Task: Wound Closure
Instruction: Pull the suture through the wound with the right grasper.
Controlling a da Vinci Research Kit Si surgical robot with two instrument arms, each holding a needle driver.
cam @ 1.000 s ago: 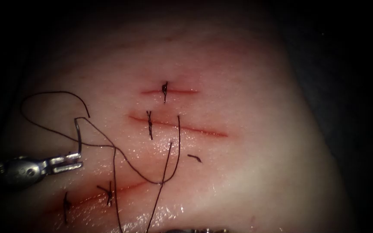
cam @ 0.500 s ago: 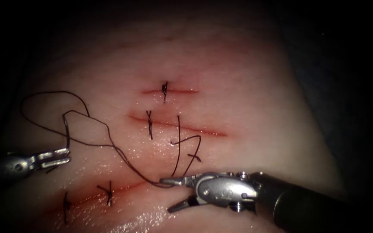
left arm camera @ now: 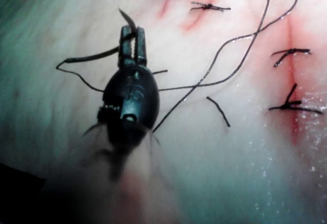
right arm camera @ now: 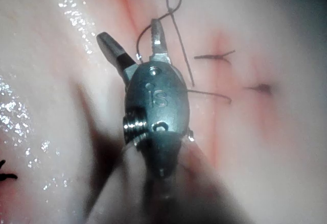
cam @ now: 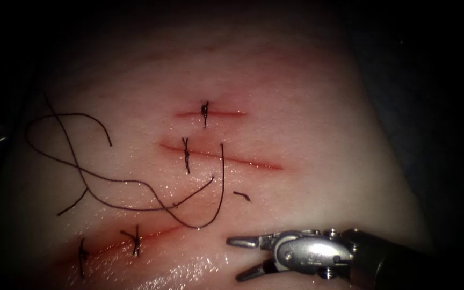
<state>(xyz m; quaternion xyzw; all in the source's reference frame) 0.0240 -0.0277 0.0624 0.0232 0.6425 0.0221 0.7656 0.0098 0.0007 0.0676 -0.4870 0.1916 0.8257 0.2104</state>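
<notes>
Looking for your needle (left arm camera: 126,17): just a curved sliver shows past your left hand (left arm camera: 132,40), pinched together on it at far left of the cuts. Your right hand (cam: 245,258) spreads wide, holding nothing, over glistening tissue (cam: 318,139). Dark thread (cam: 135,190) lies slack in loose loops across the lower cut (cam: 146,236).

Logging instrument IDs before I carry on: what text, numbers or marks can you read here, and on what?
"15" (could be "IS"): stamped on the right tool, behind its open, empty jaws.
"15": faint, on the left tool, whose jaws are shut on the needle, held clear of the tissue; where along its curve is unclear.
No other text is readable.
</notes>
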